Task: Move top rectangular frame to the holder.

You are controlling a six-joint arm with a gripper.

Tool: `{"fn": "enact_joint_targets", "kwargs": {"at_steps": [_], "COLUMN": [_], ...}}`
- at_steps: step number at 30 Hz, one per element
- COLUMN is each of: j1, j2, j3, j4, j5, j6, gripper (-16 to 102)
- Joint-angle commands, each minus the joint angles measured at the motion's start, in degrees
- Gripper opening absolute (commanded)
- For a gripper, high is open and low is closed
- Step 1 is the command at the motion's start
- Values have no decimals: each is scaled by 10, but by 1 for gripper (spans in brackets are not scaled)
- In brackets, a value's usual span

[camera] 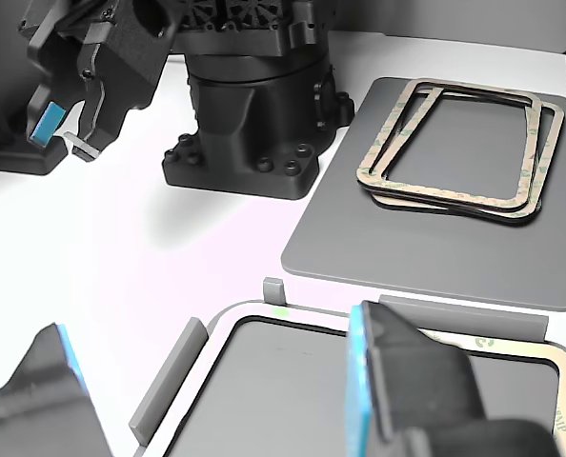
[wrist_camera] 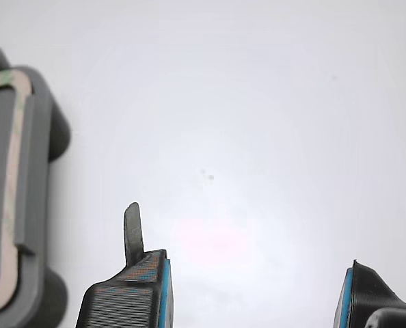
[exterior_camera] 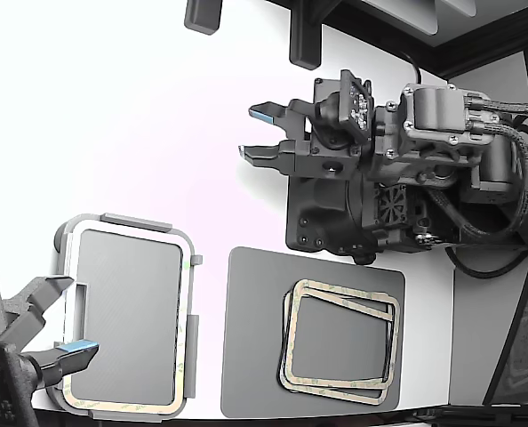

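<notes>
Top rectangular frame (exterior_camera: 346, 292) (camera: 454, 195) lies uppermost on a two-frame stack, slightly askew over the frame beneath it. The stack rests on a dark grey mat (exterior_camera: 255, 338) (camera: 407, 257) at the exterior view's lower right. A third, matching beige frame (exterior_camera: 126, 406) (wrist_camera: 11, 225) (camera: 512, 347) lies inside the holder (exterior_camera: 131, 221) (wrist_camera: 42, 137) (camera: 183, 367), at the exterior view's lower left, just beside the mat. The gripper (exterior_camera: 246, 132) (wrist_camera: 254, 294) (camera: 66, 138) hangs over bare white counter (exterior_camera: 113, 107), well apart from stack and holder. Its blue-padded fingers (wrist_camera: 145, 294) are spread wide and hold nothing. A thin pale strip projects from one finger, possibly a piece of tape. A second arm's fingers (exterior_camera: 73, 351) (camera: 407, 381), also spread, sit over the holder's edge.
</notes>
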Motion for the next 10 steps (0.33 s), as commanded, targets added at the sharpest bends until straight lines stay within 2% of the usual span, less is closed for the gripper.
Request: {"fn": "enact_joint_targets", "kwargs": {"at_steps": [1, 10], "j1": [-9, -9], "j2": [14, 14], "j3": [-12, -12], "j4": [-4, -4], "j5": [5, 7], "j6": [3, 4], "gripper": [100, 100]}}
